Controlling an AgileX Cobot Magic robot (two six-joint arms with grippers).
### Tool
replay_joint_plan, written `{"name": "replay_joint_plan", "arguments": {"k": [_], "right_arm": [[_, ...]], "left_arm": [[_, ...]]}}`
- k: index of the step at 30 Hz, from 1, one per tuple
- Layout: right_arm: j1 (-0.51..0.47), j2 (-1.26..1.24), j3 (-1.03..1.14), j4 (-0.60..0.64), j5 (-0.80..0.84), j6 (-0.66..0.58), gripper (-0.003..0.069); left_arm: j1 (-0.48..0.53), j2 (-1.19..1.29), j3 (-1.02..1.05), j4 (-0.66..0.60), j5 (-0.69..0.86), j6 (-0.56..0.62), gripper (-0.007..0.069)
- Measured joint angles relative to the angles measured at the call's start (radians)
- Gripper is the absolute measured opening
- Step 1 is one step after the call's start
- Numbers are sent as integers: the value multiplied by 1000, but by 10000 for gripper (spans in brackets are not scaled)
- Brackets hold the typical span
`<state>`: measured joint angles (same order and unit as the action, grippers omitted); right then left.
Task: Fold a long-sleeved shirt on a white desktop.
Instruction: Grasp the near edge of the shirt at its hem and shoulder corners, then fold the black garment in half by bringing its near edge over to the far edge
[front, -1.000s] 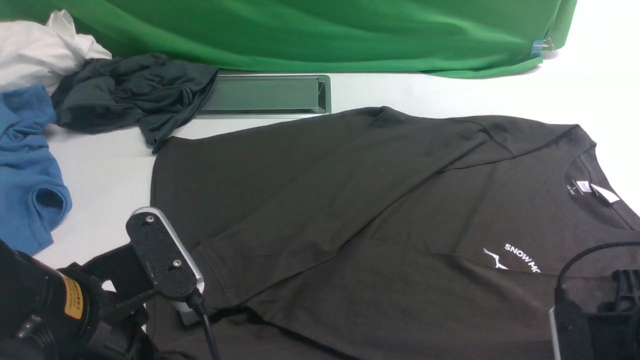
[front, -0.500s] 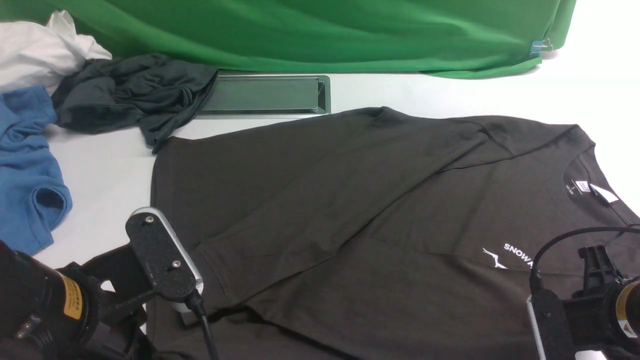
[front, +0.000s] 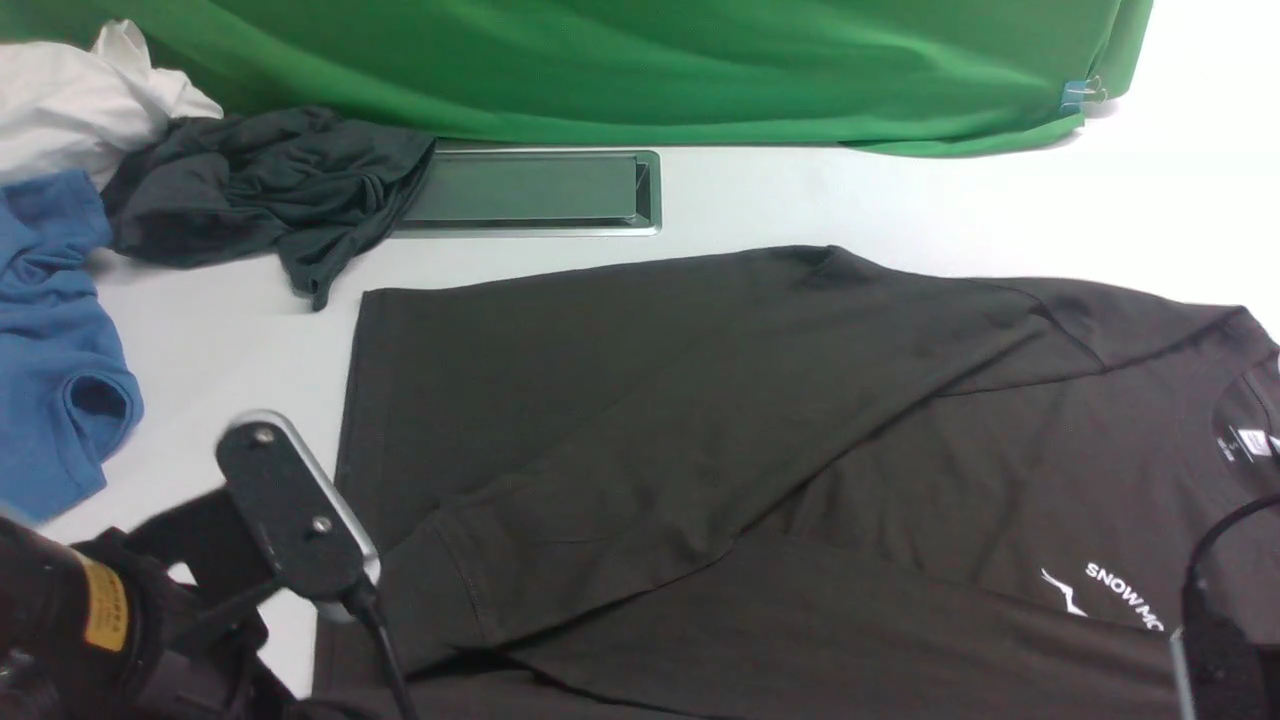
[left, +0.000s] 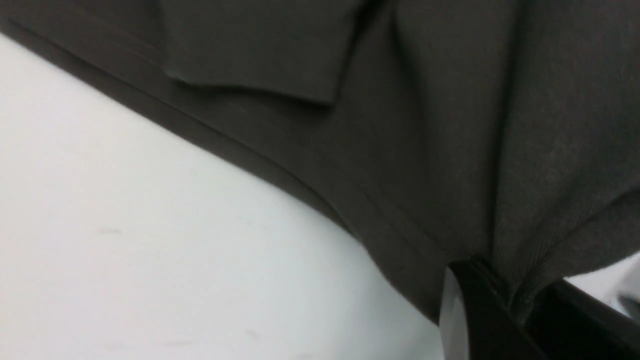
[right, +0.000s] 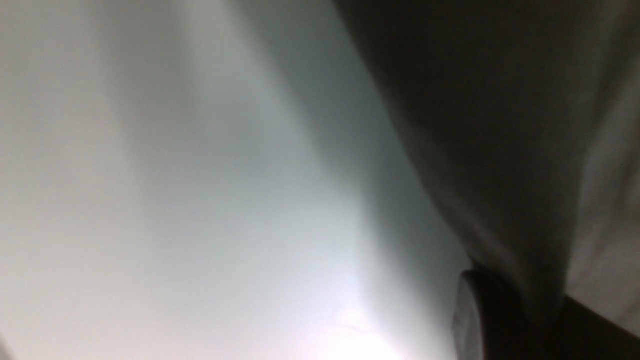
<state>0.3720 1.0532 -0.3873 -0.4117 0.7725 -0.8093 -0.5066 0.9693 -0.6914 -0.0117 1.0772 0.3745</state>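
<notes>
The big black-brown long-sleeved shirt (front: 700, 450) lay spread out on the wide, smooth white counter (front: 900, 200). It was just on the robot's side of the long grey metal slot (front: 530, 190) set into the counter. Its far edge was near the slot but did not touch it. The neck end pointed off to the right of the slot. One long sleeve (front: 600, 480) lay slanted across the shirt's body. White letters (front: 1120, 595) starting with SNOW showed on the chest.

The left tool (left: 515, 300) was pinched tight on the shirt's edge, on the robot's side of the slot and to its left. The cloth bunched up where it went between the black fingers (left: 475, 320). The right tool (right: 545, 307) was closed narrow too, with the shirt's dark cloth gripped in it, on the robot's side of the slot and well to its right. That view was blurry.

A crumpled dark grey garment (front: 250, 180) touched the slot's left end. Further left of the slot lay a blue garment (front: 50, 330) and a white cloth (front: 70, 110). A green cloth backdrop (front: 650, 60) hung right behind the slot.
</notes>
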Motion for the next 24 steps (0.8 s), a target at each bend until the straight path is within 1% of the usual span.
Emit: {"name": "replay_joint_plan", "arguments": {"k": [5, 6, 7, 9, 11, 12, 13, 15, 16, 18, 22, 23, 24], "right_arm": [[0, -25, -66, 14, 13, -7, 24], [0, -21, -77, 15, 12, -6, 24], [0, -8, -100, 15, 8, -3, 24], [0, 52, -177, 15, -18, 19, 24], [-2, 127, -247, 15, -43, 30, 24], [-2, 136, -262, 15, -46, 32, 24], [-16, 215, -323, 19, -64, 45, 24], [-43, 306, -401, 19, -75, 65, 24], [-46, 315, -417, 20, -76, 68, 24], [-82, 414, -501, 21, -80, 98, 24], [-132, 534, -653, 60, -84, 117, 24], [-134, 538, -653, 63, -84, 117, 24], [-147, 567, -710, 84, -87, 121, 24]], "left_arm": [[0, -5, 0, 72, -33, -119, 64], [0, -5, 0, 80, -37, -129, 64], [0, -3, 0, 98, -43, -152, 64], [9, 13, -7, 152, -71, -236, 64], [44, 33, -24, 169, -107, -287, 64], [49, 35, -29, 170, -111, -293, 64], [97, 62, -49, 164, -150, -301, 64], [158, 102, -72, 147, -202, -301, 64], [164, 107, -76, 145, -209, -300, 64], [237, 165, -99, 131, -282, -295, 64], [338, 271, -150, 89, -331, -278, 64], [342, 277, -155, 86, -332, -278, 64], [363, 312, -171, 83, -339, -276, 64]]}}
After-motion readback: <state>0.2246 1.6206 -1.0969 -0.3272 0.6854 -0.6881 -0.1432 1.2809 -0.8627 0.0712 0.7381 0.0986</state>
